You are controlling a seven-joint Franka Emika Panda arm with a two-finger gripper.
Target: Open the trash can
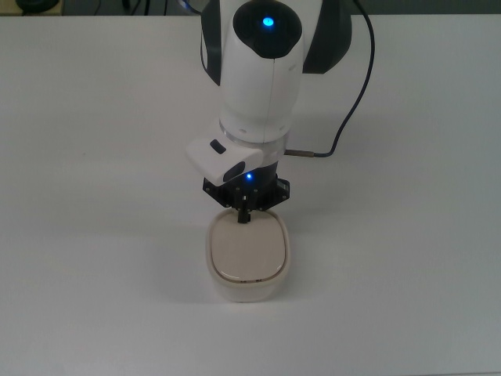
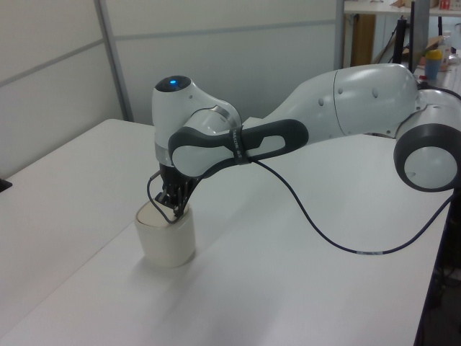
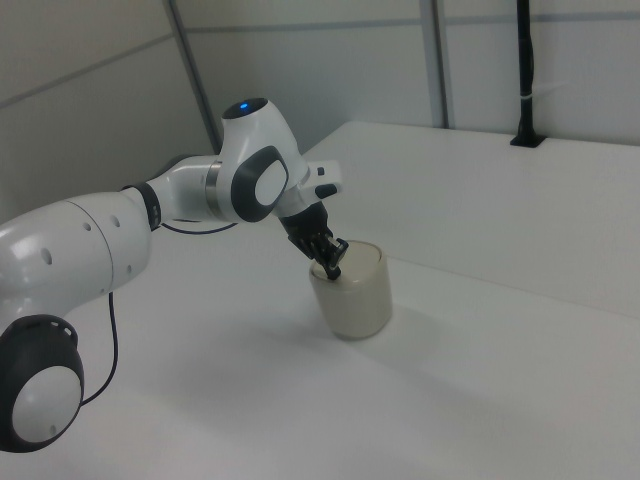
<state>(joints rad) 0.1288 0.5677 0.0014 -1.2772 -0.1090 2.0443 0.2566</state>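
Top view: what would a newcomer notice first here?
The white arm with its blue light fills the upper middle of the top view, reaching down. Its tool is shut, its tip at the far rim of the bin, about where the button sits. The bin stands alone on the white table, its lid still flat.

The trash can (image 1: pixel 248 258) is a small cream-white bin with a rounded-rectangle outline, standing upright on the white table (image 1: pixel 94 258) near the middle of the top view, toward its lower edge. Its flat beige lid (image 1: pixel 246 249) lies closed and level within the rim. In the left view it sits toward the left view's left, near the table's front.
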